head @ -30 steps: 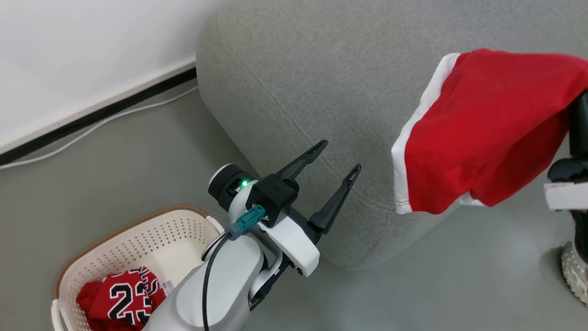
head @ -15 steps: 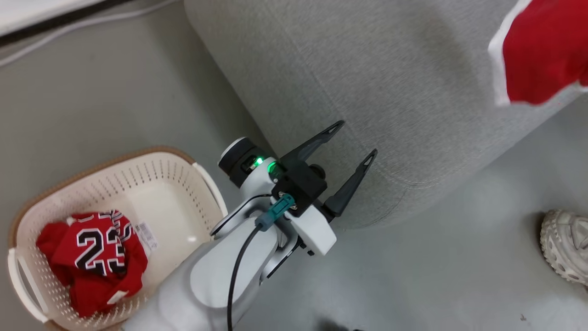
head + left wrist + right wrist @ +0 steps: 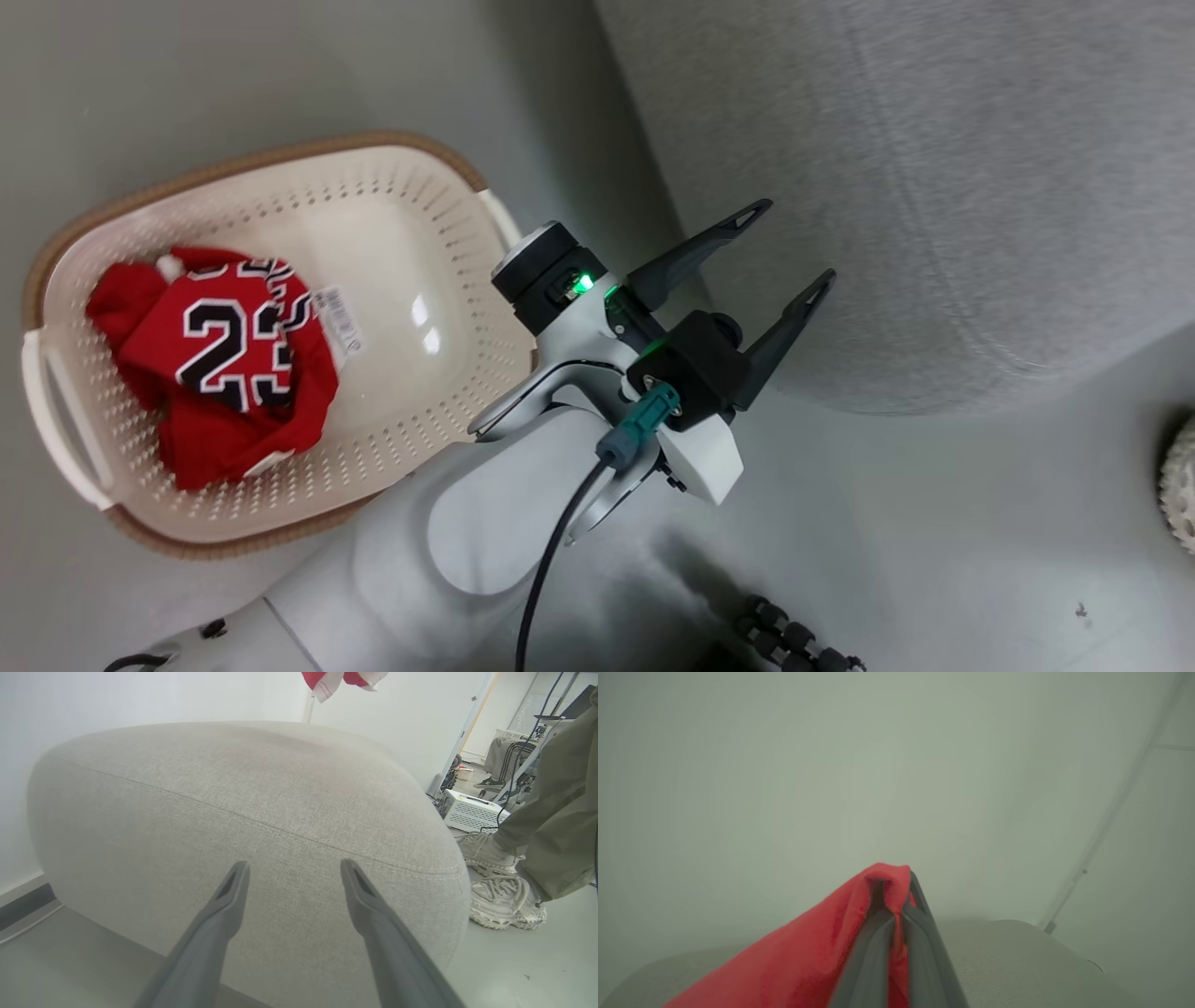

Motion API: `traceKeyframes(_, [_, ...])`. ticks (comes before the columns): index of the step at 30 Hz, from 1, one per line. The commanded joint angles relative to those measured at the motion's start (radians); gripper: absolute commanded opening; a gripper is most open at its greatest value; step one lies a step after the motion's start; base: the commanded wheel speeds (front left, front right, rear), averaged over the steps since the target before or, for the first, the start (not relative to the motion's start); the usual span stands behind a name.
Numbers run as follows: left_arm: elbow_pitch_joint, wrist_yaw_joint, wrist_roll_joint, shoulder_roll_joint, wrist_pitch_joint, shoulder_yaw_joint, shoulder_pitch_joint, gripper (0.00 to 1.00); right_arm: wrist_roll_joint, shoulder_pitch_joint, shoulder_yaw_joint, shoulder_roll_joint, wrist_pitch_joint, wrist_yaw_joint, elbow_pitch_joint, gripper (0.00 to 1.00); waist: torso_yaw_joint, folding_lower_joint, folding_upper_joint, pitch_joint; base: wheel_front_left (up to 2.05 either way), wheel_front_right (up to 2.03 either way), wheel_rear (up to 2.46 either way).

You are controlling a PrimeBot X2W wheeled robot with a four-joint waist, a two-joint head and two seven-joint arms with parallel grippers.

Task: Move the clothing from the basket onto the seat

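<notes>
So, the job stands partway. The right gripper point(image 3: 895, 884) is clenched on a fold of a red garment point(image 3: 798, 961), which bunches over its fingertips and drapes down to the left of the jaws. The seat point(image 3: 1008, 952) lies below and beyond them, so this piece hangs in the air, not yet set down. In the left wrist view what I take for the same garment's red-and-white edge dangles high above that gripper's jaws, over the seat's top.

The left gripper point(image 3: 794, 241) is released, fingers spread wide with nothing between them, pointing at the seat's rounded side just ahead. Behind and to the left of those jaws the basket point(image 3: 448, 233) sits on the floor, a crumpled jersey point(image 3: 229, 359) marked 23 lying at its far end. A person's shoe point(image 3: 504, 896) stands to the right of the left jaws, near the seat's corner.

Nothing red rests on the seat where it shows. What is left, by my reckoning, is to lower and let go the held garment, then fetch the jersey and lay it there too.
</notes>
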Motion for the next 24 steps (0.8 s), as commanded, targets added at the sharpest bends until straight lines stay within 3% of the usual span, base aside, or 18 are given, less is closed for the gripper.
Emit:
traceKeyframes(1, [-0.033,0.011,-0.008,-0.013,-0.005,0.005,-0.021,1.00,0.007,0.005,-0.008,-0.061,-0.005,0.003,0.001,0.00,0.062,0.0000,0.0000,0.063,0.00,0.00,0.00])
traceKeyframes(12, [-0.116,0.110,-0.036,-0.013,-0.005,-0.105,-0.073,1.00,0.000,-0.148,-0.111,-0.226,-0.005,0.003,0.259,0.00,0.195,0.0000,0.0000,0.186,0.00,0.00,0.00])
traceKeyframes(17, [-0.162,0.142,-0.046,-0.013,-0.005,-0.135,-0.088,1.00,0.017,-0.176,-0.102,-0.236,-0.005,0.003,0.321,0.00,0.239,0.0000,0.0000,0.221,0.00,0.00,0.00])
traceKeyframes(23, [-0.182,0.168,-0.055,-0.013,-0.005,-0.141,-0.091,1.00,0.089,-0.158,-0.022,-0.218,-0.005,0.003,0.311,0.00,0.262,0.0000,0.0000,0.239,0.00,0.00,0.00])
traceKeyframes(24, [-0.185,0.170,-0.056,-0.013,-0.005,-0.140,-0.091,1.00,0.100,-0.147,-0.008,-0.216,-0.005,0.003,0.301,0.05,0.264,0.0000,0.0000,0.239,0.00,0.00,0.00])
